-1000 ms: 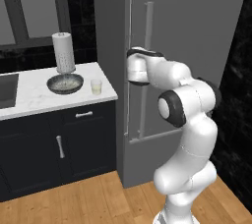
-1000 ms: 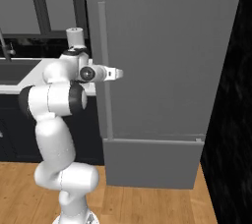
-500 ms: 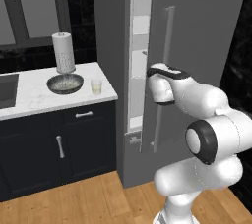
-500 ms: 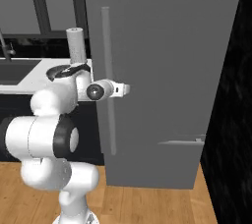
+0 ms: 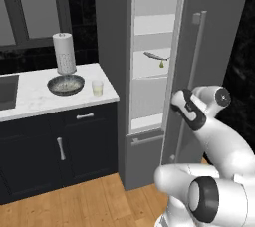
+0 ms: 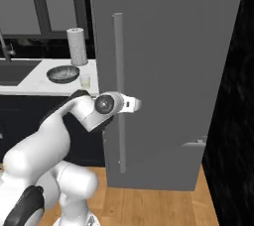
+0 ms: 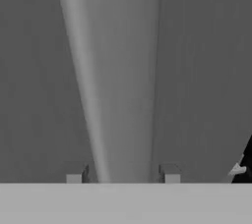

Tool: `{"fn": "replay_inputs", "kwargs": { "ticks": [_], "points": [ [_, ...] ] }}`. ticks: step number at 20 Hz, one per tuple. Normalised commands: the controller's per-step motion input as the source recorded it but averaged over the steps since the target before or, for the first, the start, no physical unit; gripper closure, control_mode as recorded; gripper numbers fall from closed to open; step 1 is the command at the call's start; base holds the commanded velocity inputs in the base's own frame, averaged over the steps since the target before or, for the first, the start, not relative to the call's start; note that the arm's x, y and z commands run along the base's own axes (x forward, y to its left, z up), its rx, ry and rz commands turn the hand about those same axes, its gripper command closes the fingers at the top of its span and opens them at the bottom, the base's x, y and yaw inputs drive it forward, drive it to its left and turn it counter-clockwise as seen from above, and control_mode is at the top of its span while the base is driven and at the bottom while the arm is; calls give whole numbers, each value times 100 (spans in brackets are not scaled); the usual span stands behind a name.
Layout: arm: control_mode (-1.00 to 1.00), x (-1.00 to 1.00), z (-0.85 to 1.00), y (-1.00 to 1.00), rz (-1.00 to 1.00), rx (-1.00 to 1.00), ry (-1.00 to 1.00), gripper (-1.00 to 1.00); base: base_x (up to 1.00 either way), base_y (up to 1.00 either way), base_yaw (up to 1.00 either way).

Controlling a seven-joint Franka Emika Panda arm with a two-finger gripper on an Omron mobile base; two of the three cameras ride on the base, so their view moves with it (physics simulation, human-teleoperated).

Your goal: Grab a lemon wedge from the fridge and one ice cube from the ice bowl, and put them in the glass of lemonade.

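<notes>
One lemon wedge [image 5: 161, 63]: tiny yellowish-green piece on a middle shelf inside the fridge [image 5: 149, 76], just beside a slender grey fish-shaped object [image 5: 155, 56].

One fridge door [image 6: 173, 71]: partly swung out, white shelved interior visible through the gap in the left base view.

One bar handle [image 6: 118, 91]: long, vertical; in the hand view it runs up between the two fingertips.

One gripper [image 7: 122, 176]: jaws half-closed around the bar handle, one finger on each side; actual contact cannot be judged.

One ice bowl [image 5: 65, 84] and one glass of lemonade [image 5: 97, 87]: side by side on the counter [image 5: 30, 96], in front of a paper-towel cylinder [image 5: 64, 53].

Handling note: door likely needs a wider arc before reaching in; pull should follow the hinge curve, keeping the bar centred between the fingers.
</notes>
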Motion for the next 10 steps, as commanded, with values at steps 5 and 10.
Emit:
{"fn": "replay_inputs", "kwargs": {
  "ticks": [5,10],
  "points": [
    [-100,-58,89,-53,6,5,28,100,0,0,0],
    [-100,-55,86,-38,5,5,24,-100,0,0,0]
  ]
}}
